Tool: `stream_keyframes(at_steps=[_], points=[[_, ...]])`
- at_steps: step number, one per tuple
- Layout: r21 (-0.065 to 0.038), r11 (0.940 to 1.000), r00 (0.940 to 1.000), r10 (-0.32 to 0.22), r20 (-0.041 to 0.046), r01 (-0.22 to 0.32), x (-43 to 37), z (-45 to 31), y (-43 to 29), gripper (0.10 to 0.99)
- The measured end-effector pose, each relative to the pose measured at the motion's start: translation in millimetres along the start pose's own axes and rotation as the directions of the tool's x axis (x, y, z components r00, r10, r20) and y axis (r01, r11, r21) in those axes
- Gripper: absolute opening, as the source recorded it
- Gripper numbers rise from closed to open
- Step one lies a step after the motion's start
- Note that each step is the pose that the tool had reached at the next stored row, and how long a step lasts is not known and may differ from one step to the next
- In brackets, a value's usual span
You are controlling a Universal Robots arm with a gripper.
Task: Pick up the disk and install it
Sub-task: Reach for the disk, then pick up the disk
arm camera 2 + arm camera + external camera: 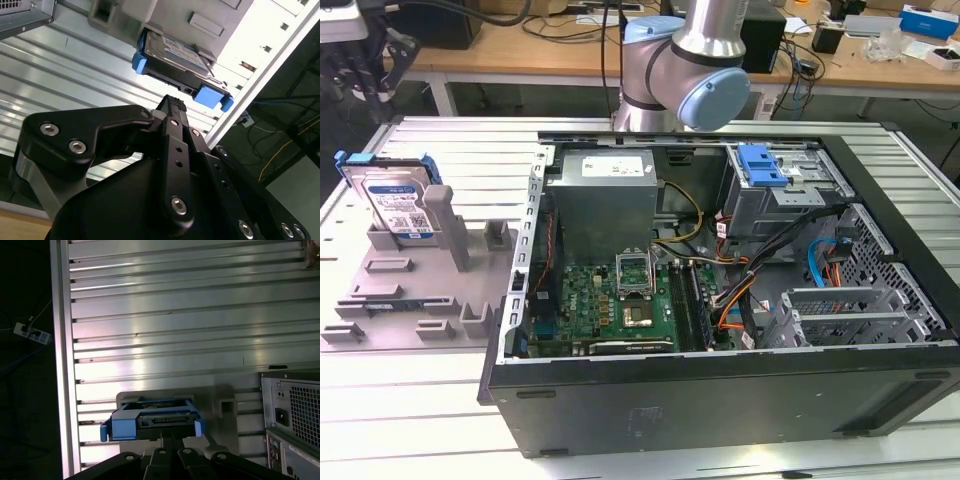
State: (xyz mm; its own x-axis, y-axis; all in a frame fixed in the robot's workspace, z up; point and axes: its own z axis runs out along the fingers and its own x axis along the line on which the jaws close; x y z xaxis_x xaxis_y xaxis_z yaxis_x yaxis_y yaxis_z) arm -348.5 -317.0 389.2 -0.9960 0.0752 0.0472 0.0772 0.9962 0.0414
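Second wrist view, pincer (172,101): my black fingers are closed on each other with nothing between them. They point at the disk and are clear of it. The tips also show in the first wrist view (167,439).
Disk: the flat silver hard drive with a blue-and-white label (175,55) stands on edge, leaning back, at the exterior view's left (395,200).
Bracket: a bright blue plastic carrier (212,96) frames the drive.
Holder: a grey plastic fixture (410,290) props the drive up on the ribbed aluminium worktop (450,150).
Handling: I judge the drive stiff, dense for its size and sensitive to shock, with a slick label face. The bracket is likely to flex.
Hold: I would grip across the two flat faces, away from the connector edge.
Case: the open black computer tower (720,400) lies close beside the holder, and its grey metal drive cage (770,205) is not yet filled.
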Motion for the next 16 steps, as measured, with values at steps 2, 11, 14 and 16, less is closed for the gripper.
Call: stream_keyframes(at_steps=[2,11,14,16], points=[[0.000,1.0000,1.0000,0.000,-0.0025,0.000,0.7,0.0,0.0,0.106],[0.001,1.0000,1.0000,0.000,-0.0071,0.000,2.0,0.1,-0.1,0.106],[0.001,1.0000,1.0000,0.000,-0.0083,0.000,2.3,0.1,-0.1,0.106],[0.001,1.0000,1.0000,0.000,-0.0083,0.000,2.4,0.1,-0.1,0.106]])
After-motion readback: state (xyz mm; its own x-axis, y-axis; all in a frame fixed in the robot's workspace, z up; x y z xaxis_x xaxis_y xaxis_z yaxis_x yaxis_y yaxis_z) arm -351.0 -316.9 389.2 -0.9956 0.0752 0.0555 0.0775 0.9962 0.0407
